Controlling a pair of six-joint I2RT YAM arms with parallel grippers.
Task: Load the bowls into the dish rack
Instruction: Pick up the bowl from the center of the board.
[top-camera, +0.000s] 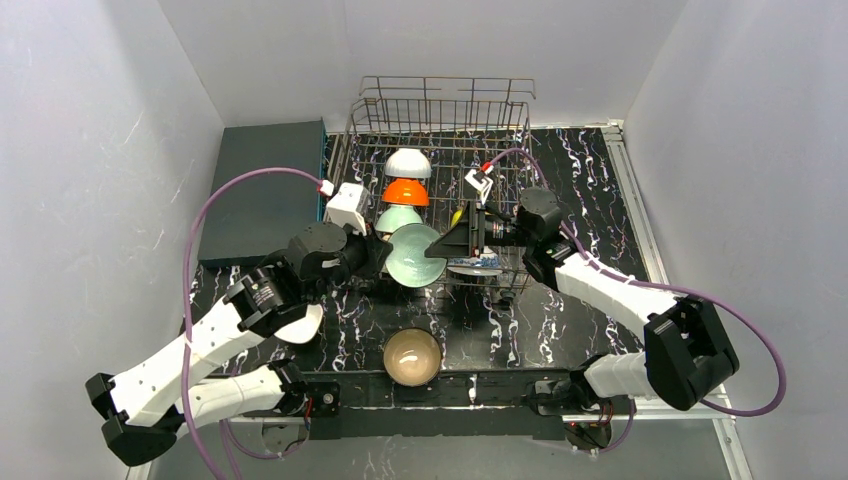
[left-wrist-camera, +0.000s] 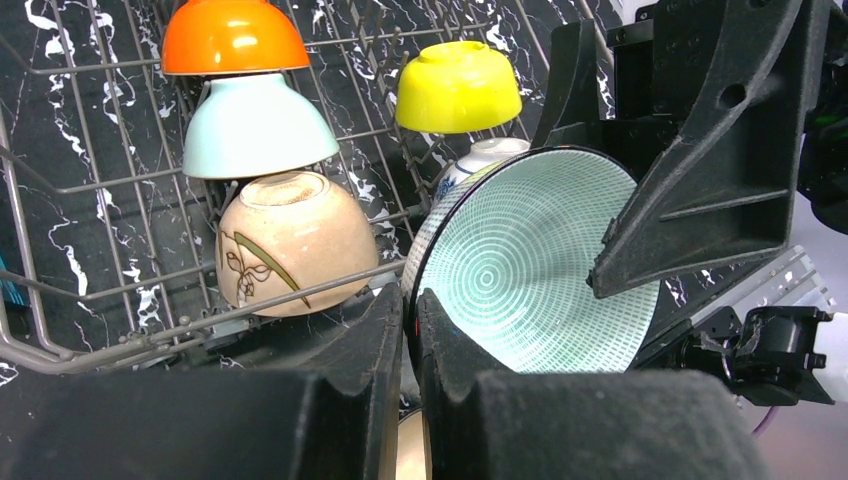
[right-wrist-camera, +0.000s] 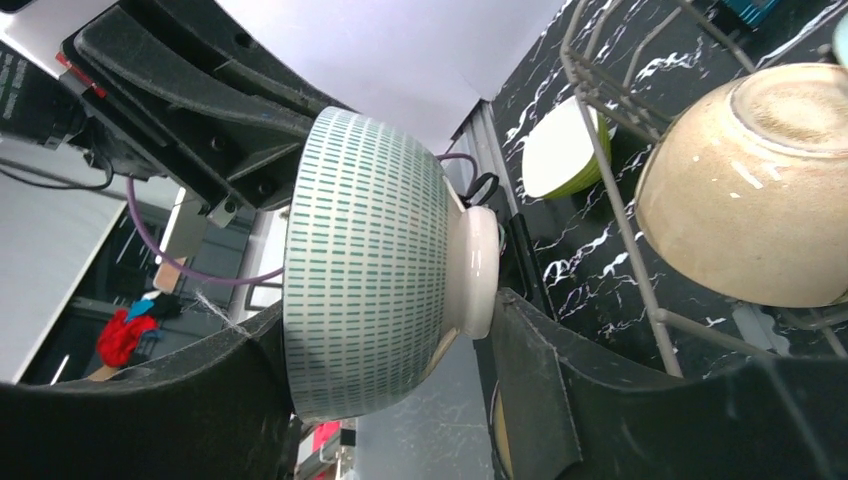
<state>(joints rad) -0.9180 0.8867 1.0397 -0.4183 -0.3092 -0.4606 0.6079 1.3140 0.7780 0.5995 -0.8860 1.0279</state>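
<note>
The left end effector (left-wrist-camera: 410, 310) is clenched on the rim of the green-lined bowl (left-wrist-camera: 530, 270), which is held opening up over the near rows of the dish rack (top-camera: 445, 95), at 3 o'clock of a tan bowl (left-wrist-camera: 290, 240) already racked. The right end effector (right-wrist-camera: 388, 310) is set astride it, rim to foot; whether it is gripped there cannot be told. Glazed ceramic is judged stiff, slick and brittle, so a hold across rim and foot is favoured over a thin rim pinch.

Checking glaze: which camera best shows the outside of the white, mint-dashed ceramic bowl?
Right wrist: the white, mint-dashed bowl shows its outside and foot. Left wrist and top external show only its inside.
</note>
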